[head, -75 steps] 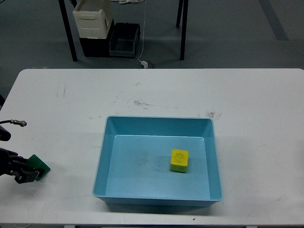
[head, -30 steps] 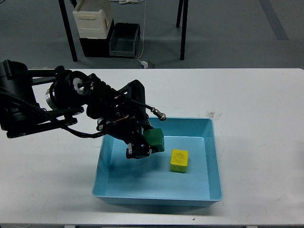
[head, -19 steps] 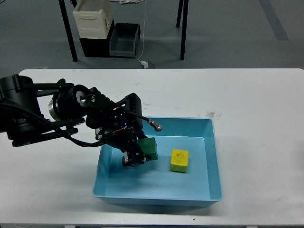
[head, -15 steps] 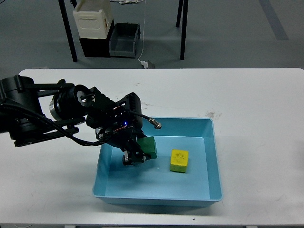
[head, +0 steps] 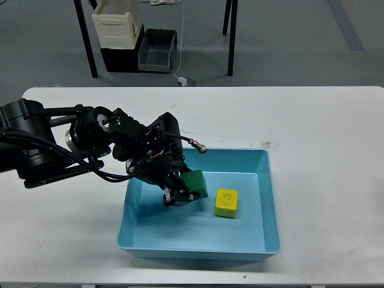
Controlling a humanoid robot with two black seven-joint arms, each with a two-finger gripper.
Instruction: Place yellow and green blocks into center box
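Observation:
In the head view the blue box (head: 270, 204) stands in the middle of the white table. A yellow block (head: 226, 202) lies inside it, right of centre. My left gripper (head: 185, 191) reaches into the box from the left and is shut on the green block (head: 196, 183), holding it tilted low over the box floor, just left of the yellow block. The right gripper is out of view.
The white table (head: 324, 132) has bare surface around the box. Beyond the far edge, black table legs, a white container (head: 117, 24) and a dark crate (head: 157, 51) stand on the floor.
My left arm carried the green block from the table's left edge into the box. In the last half second it shifted slightly right, toward the yellow block.

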